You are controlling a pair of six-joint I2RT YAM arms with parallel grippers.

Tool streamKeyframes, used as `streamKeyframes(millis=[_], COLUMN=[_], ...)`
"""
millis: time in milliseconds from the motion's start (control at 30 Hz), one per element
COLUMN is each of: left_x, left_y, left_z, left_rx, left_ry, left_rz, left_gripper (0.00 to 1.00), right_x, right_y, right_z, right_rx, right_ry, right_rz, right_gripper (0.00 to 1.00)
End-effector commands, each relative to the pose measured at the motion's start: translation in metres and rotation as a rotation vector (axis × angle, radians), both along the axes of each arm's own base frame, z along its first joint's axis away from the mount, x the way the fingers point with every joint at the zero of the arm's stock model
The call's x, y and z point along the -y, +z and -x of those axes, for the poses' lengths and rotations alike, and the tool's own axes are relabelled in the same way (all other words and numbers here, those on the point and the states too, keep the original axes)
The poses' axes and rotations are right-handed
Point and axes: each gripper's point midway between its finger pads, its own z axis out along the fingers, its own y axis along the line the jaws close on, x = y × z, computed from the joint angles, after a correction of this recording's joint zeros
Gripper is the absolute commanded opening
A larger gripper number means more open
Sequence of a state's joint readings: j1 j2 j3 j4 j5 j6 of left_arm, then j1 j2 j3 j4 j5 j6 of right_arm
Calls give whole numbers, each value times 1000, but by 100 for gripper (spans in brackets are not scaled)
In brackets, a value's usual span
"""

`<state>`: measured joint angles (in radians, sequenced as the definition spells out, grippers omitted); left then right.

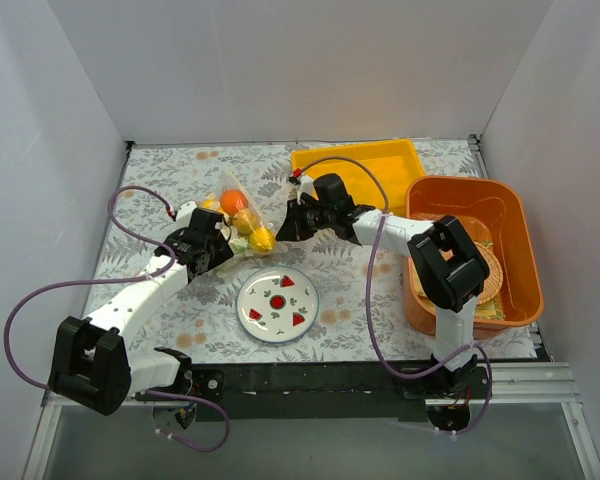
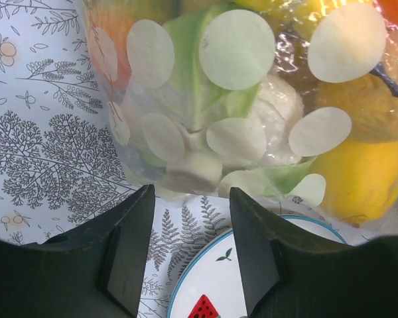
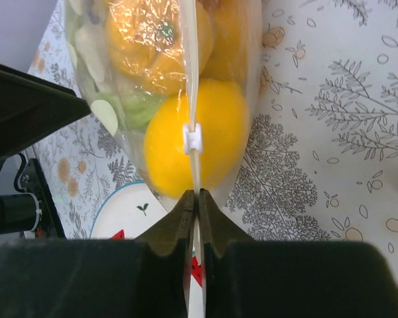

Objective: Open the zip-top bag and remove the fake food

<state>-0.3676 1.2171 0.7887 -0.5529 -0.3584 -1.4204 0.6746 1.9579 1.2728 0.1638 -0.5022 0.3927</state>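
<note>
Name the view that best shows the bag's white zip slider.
Right wrist: the slider sits centred and sharp, just above the right gripper. Top external shows the bag too small to find it; left wrist shows only fake food through plastic.

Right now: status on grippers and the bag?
Right gripper shut on zip-top bag at its zip strip. Left gripper open, bag just off its fingertips, ungripped. Fake food inside bag. White plate nearby, nothing blocking.

No readable text or labels anywhere (only pictures).
</note>
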Motion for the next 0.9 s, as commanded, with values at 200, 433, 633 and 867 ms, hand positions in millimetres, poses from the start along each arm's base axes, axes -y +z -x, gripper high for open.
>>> streamKeyframes(millis=[200,433,633,867], left_x=[10,38,61,67], left_y=[57,123,144,150], left_z=[-27,-45,-56,-57], left_rx=[116,205,184,159], left_ry=[-29,-85,-49,18], left_rz=[49,201,347,431], left_gripper=[48,50,46,42], right_x=[-10,-17,-22,-26], right_y=[72,105,131,162], right_z=[-2,-4,-2,-1], right_rx=[151,384,530,643], right_ry=[13,-78,-139,-199], right_rz=[-101,73,181,187], right_gripper=[1,1,1,1])
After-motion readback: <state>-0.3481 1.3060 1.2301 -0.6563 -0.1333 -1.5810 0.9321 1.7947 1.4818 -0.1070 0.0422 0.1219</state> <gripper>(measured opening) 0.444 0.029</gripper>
